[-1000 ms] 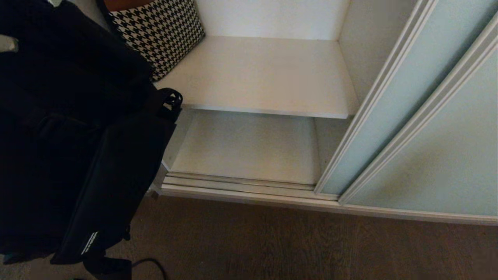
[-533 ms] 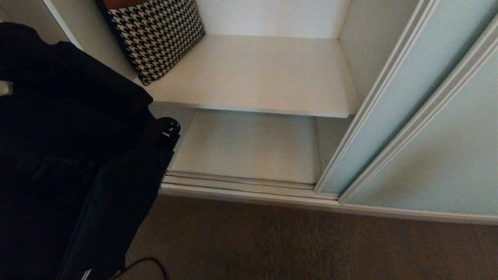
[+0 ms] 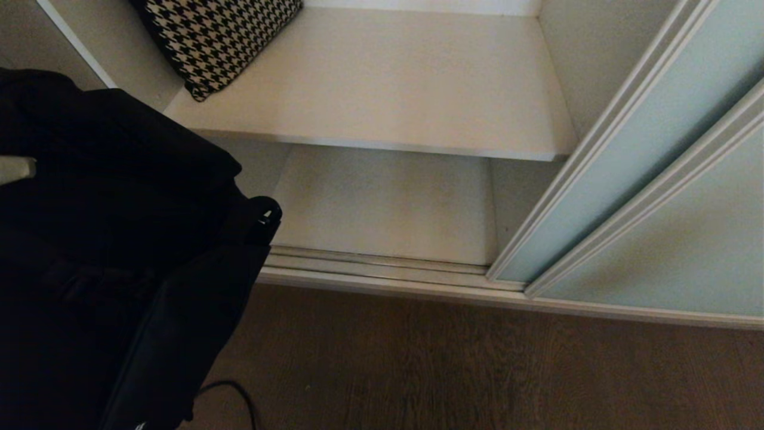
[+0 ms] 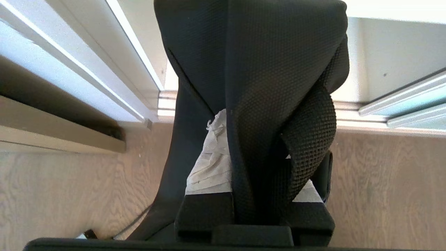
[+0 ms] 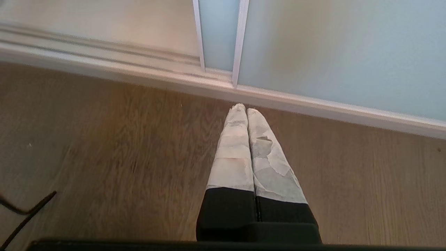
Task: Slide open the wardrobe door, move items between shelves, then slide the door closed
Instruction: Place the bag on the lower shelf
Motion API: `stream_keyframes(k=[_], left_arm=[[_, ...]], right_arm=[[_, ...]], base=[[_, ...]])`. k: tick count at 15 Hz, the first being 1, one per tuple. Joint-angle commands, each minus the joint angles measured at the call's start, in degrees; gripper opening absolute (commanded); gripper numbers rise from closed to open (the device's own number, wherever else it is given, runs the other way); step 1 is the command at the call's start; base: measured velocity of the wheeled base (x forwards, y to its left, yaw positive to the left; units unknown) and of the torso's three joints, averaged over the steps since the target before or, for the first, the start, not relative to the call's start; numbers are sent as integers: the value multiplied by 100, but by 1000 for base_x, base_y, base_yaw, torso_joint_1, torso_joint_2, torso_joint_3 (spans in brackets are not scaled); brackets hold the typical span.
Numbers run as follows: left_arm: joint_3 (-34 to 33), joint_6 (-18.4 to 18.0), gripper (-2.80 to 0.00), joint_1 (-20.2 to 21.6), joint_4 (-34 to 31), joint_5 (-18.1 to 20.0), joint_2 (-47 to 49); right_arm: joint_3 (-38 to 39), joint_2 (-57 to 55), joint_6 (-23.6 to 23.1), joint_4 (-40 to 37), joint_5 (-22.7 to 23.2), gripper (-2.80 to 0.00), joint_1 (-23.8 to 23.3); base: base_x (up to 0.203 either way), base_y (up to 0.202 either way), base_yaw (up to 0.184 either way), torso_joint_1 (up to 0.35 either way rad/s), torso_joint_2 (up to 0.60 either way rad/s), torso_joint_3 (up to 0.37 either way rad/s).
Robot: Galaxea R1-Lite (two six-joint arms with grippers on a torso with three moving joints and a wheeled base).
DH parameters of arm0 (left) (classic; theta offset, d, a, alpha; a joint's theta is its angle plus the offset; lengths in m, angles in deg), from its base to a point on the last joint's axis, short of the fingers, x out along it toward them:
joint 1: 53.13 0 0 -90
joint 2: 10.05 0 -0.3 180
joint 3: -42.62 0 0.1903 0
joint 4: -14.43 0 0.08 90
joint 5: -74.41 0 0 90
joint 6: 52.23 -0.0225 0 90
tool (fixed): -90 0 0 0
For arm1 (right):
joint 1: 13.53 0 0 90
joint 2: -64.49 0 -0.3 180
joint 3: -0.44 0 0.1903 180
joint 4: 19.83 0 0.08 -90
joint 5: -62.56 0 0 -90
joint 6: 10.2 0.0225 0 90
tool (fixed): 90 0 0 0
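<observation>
The black fabric bag (image 3: 107,269) hangs at the left, in front of the open wardrobe and over the floor. My left gripper (image 4: 258,167) is shut on the bag's woven strap (image 4: 278,87), and one taped finger (image 4: 209,170) shows beside it. The sliding wardrobe door (image 3: 627,155) stands slid to the right, leaving the compartment open. Inside are an upper shelf (image 3: 388,89) and a bare lower shelf (image 3: 388,203). The bag's buckle (image 3: 267,216) hangs level with the lower opening. My right gripper (image 5: 243,108) is shut and empty, low over the floor by the door track.
A black-and-white houndstooth cushion (image 3: 215,36) leans at the upper shelf's left end. The door track (image 3: 382,269) runs along the wardrobe's foot. A dark cable (image 3: 233,394) lies on the brown wood floor (image 3: 477,370) beneath the bag.
The head camera has tilted, so the shelves sit higher in the picture. Against the shelves the bag has come down: it no longer covers the cushion, and its buckle is below the upper shelf's edge.
</observation>
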Motion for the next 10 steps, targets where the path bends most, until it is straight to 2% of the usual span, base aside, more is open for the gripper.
stream_keyframes(k=[1, 10], left_arm=[[-23, 2, -280, 0, -2, 1, 71], [-112, 310, -280, 0, -20, 1, 195]], right_arm=[[9, 10, -3, 0, 3, -280, 2], [9, 10, -3, 0, 3, -280, 2]], base=[[0, 0, 0, 2, -2, -189], [0, 0, 0, 2, 3, -199]])
